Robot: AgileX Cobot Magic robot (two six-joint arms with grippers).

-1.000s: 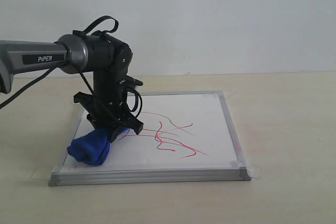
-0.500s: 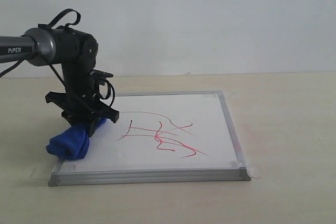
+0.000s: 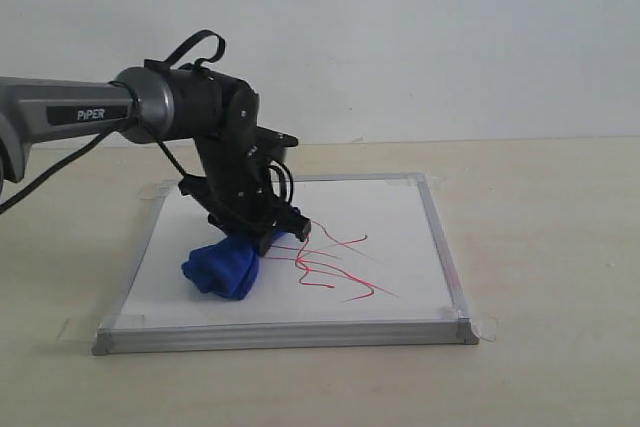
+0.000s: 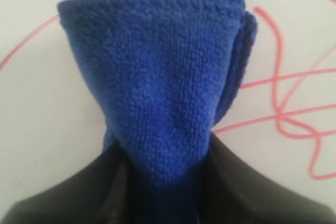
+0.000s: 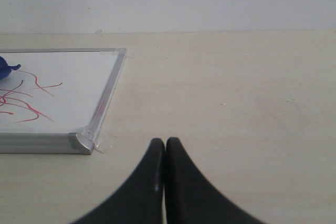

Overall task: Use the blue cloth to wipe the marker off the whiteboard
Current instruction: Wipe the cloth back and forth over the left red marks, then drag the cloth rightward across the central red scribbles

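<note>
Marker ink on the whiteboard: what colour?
The marker is red, in thin crossing lines; it shows best in the left wrist view.

One whiteboard (image 3: 400,205), one blue cloth (image 3: 222,269), two grippers (image 3: 268,237) (image 5: 165,148)

— What colour is the cloth?
— The blue cloth (image 3: 222,269) is a plain, bright royal blue with a fine fuzzy nap.
— And the board?
— The whiteboard (image 3: 390,209) is white and its frame (image 3: 300,335) is silver-grey. The marker (image 3: 335,267) is thin red lines, curved and crossing, with a few fainter greyish strokes.
— The rest?
— The left gripper (image 3: 265,237) and right gripper (image 5: 165,145) are black. The arm (image 3: 60,117) is grey with white lettering. The table (image 3: 540,247) is pale beige and the wall (image 3: 420,37) is off-white.
</note>
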